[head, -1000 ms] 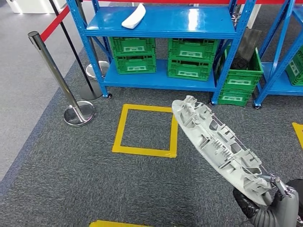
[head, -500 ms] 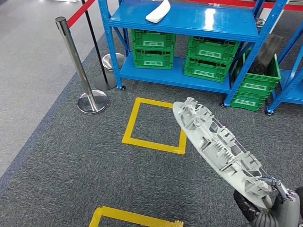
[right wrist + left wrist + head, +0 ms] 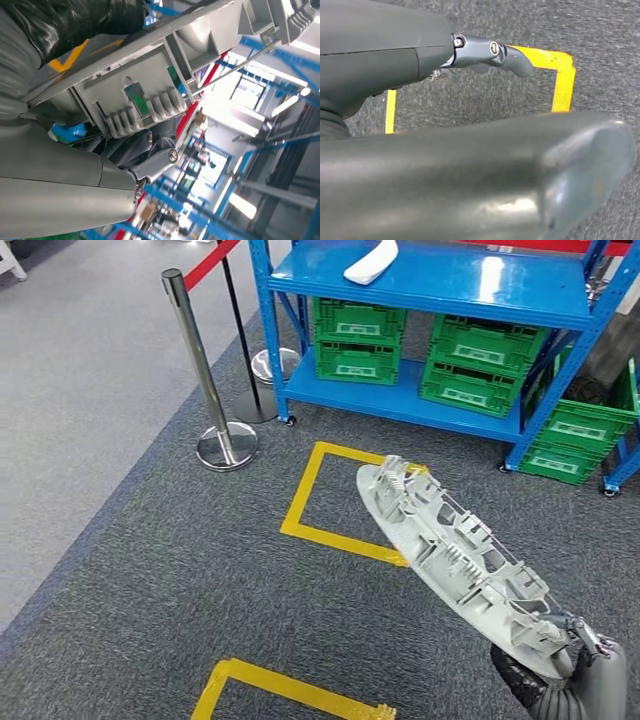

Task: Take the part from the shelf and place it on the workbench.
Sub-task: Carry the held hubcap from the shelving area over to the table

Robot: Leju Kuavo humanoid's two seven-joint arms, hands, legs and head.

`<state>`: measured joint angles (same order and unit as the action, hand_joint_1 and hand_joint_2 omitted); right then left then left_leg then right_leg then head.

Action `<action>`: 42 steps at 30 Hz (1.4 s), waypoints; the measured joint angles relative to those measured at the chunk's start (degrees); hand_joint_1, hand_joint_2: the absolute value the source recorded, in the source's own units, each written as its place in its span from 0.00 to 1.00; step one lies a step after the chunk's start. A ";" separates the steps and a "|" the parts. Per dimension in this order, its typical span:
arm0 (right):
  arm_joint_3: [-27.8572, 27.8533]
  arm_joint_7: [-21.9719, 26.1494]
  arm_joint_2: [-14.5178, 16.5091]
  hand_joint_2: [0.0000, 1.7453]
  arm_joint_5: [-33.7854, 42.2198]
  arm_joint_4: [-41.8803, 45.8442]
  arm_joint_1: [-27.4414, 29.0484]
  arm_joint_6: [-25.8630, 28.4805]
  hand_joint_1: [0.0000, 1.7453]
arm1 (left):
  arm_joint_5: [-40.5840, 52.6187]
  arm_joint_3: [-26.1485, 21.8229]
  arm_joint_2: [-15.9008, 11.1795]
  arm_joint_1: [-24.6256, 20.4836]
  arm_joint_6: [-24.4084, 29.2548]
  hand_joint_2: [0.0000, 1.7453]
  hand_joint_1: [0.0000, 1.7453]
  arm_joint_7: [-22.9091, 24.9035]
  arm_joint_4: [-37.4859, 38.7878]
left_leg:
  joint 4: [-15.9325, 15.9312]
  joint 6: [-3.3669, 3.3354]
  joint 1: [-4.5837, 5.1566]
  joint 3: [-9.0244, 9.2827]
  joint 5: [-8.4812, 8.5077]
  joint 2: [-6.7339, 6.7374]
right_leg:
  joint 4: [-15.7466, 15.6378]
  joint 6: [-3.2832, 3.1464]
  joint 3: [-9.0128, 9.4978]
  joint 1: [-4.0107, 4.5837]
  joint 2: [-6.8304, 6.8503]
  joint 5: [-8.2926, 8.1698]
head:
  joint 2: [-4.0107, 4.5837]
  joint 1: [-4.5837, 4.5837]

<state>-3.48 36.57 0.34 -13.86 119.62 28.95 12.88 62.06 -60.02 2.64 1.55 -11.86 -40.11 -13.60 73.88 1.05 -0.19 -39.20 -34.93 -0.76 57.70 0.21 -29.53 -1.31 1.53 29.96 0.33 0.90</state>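
Right robot hand [image 3: 573,675] grips the part [image 3: 453,555] at its near end; thumb and dark fingers close on the last ribbed section. From the right wrist view, the fingers [image 3: 158,160] sit under a toothed rib of the part [image 3: 151,100]. The rest of the part runs out beyond the robot hand, up and away to its left, unsupported over the carpet.

Part: long, narrow, pale grey moulded plastic, ribbed side up, full of thin walls, clips and openings. Judged light and fairly stiff, but the thin ribs and tabs look breakable. Held at one end, the long overhang likely levers against the grip; a hold nearer the middle, on the solid rim and not on the fine ribs, would seem steadier. Smooth outer skin probably slippery.

Left robot hand [image 3: 490,50] hangs over the carpet near a yellow tape square [image 3: 561,80], fingers apart, nothing in it.

Well beyond the held part: blue shelf [image 3: 453,285] with green crates [image 3: 355,340] and one white piece [image 3: 371,262] on top.

Shelf top in view as a surface for set-down; placing not yet begun.
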 joint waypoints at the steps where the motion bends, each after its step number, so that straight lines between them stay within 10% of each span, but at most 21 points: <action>1: 0.02 -0.04 0.02 1.00 -0.15 -0.18 -0.13 -0.21 1.00 | -0.23 0.00 -0.02 0.05 -0.16 0.00 0.00 0.00 -0.01 | 0.09 0.11 -0.17 0.25 0.50 0.09 | 0.01 0.02 -0.04 -0.01 0.55 -0.01 | 0.00 0.02; 6: 0.32 -0.14 0.05 1.00 -0.76 -1.12 -1.28 -0.84 1.00 | -1.21 0.10 -0.20 -0.05 -0.54 0.00 0.00 -0.01 -0.12 | -15.38 -0.70 0.21 8.25 6.76 3.53 | 0.06 0.97 0.06 0.27 2.69 -0.09 | 0.00 0.13; 11: 0.61 -0.26 0.05 1.00 -1.11 -1.79 -1.93 -0.92 1.00 | -1.50 0.14 -0.20 0.16 -0.54 0.00 0.00 -0.02 -0.15 | -16.66 -2.86 0.26 7.75 7.52 2.08 | 1.97 2.48 -1.09 0.19 1.75 1.65 | 0.00 -0.28; 14: 0.74 -0.37 0.05 1.00 -1.14 -2.18 -1.96 -0.92 1.00 | -1.52 0.20 -0.19 0.00 -0.54 0.00 0.00 -0.02 -0.15 | -16.79 -3.64 0.42 7.38 7.97 0.74 | 12.60 2.44 -5.99 0.20 -1.06 6.90 | 0.00 -0.91; 16: 0.80 -0.68 0.05 1.00 -1.26 -2.60 -1.96 -0.92 1.00 | -1.66 0.23 -0.20 0.05 -0.54 0.00 0.00 -0.01 -0.15 | -16.75 -3.79 0.67 7.27 8.06 -0.37 | 16.37 2.28 -7.85 0.24 -1.37 7.28 | 0.00 -1.01; 20: 1.01 -1.08 0.05 1.00 -1.47 -3.32 -2.17 -0.83 1.00 | -2.06 0.30 -0.19 0.06 -0.52 0.00 0.00 0.00 -0.15 | -15.96 -3.54 0.89 7.02 7.99 -2.66 | 3.94 1.57 -2.07 0.19 -3.46 0.71 | 0.00 -1.06; 24: 1.31 -1.18 0.05 1.00 -1.56 -3.70 -2.53 -0.75 1.00 | -2.53 0.44 -0.21 0.27 -0.46 0.00 0.00 -0.01 -0.15 | -15.36 -2.22 0.73 5.80 8.36 -4.31 | 0.57 1.00 -0.43 0.21 -3.69 0.14 | 0.00 -1.09; 31: 1.82 -1.48 -0.01 1.00 -1.72 -4.22 -2.91 -0.64 1.00 | -2.69 0.70 -0.22 0.19 -0.01 0.00 0.00 0.00 -0.14 | 0.38 0.11 -0.14 -1.09 1.07 0.03 | -0.05 0.05 -0.25 -0.07 0.39 -0.33 | 0.00 -0.14; 36: 2.29 -1.87 -0.02 1.00 -1.88 -4.65 -3.20 -0.64 1.00 | -2.94 0.70 -0.43 0.07 0.25 0.00 0.00 0.00 -0.14 | -14.30 -0.59 0.16 6.27 7.71 3.33 | 0.00 0.81 0.13 0.20 2.74 0.07 | 0.00 0.04; 39: 2.38 -1.87 -0.02 1.00 -1.92 -4.73 -3.52 -0.64 1.00 | -3.15 0.70 -0.51 0.08 0.25 0.00 0.00 0.00 -0.13 | -15.79 -1.83 0.58 6.51 7.77 3.27 | -0.29 1.86 0.36 0.43 3.91 0.15 | 0.00 -0.02; 42: 2.53 -1.89 -0.09 1.00 -1.93 -4.84 -3.72 -0.63 1.00 | -3.27 0.72 -0.49 0.13 0.10 0.00 0.00 -0.01 -0.13 | -16.55 -3.07 0.33 6.69 8.36 1.92 | 2.73 2.60 -0.96 0.21 1.43 2.57 | 0.00 -0.47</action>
<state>-0.95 34.68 0.25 -15.79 114.79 25.23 12.25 58.79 -59.30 2.15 1.68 -11.76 -40.11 -13.73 57.32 -2.02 0.14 -32.51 -26.57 1.16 60.43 2.81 -30.49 -1.11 2.95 32.53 0.33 0.43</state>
